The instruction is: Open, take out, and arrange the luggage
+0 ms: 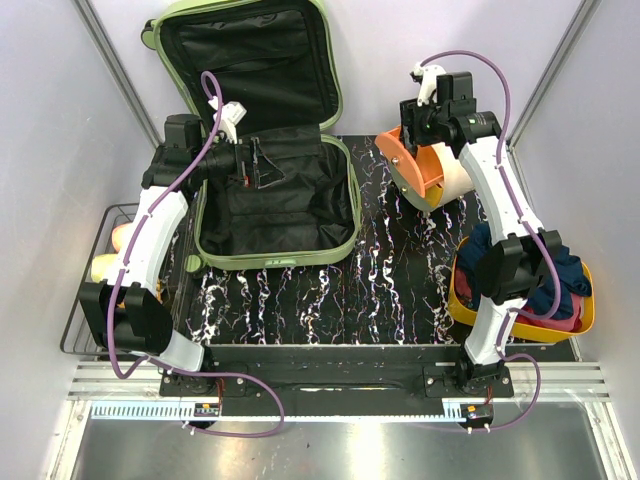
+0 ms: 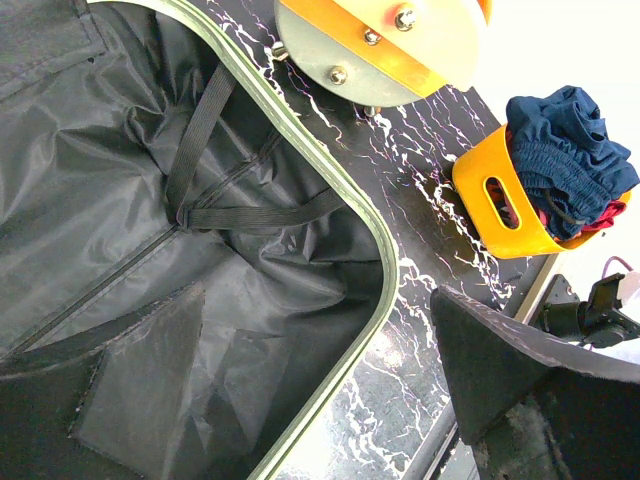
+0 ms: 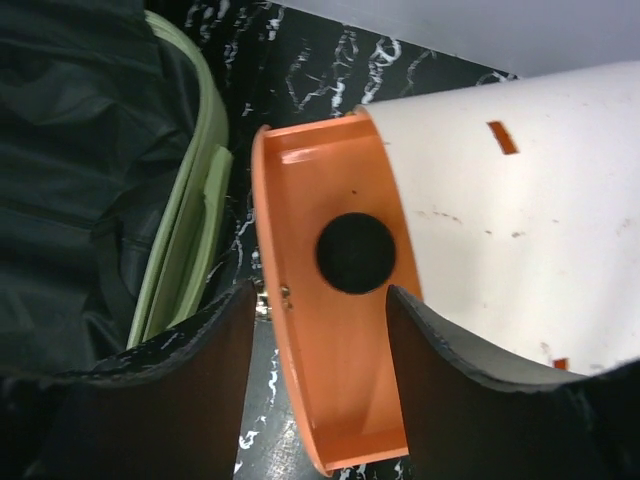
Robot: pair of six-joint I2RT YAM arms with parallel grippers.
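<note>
Left gripper [image 1: 262,165] hangs wide open over the black lining of the green suitcase [image 1: 290,215], which lies unzipped at the table's [image 1: 400,280] back left. Right gripper [image 3: 320,292] is spread open over an orange-and-white case [image 1: 440,175]. Yellow tray [image 1: 585,315] of clothes [image 1: 560,275] sits far right.

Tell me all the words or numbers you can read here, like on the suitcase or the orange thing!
There are no words or numbers to read in any view.
Suitcase: plain black lining and green rim, no letters showing.
Orange-and-white drum: only small orange slots, no writing.
Yellow basket and the clothes in it: no print showing.
</note>
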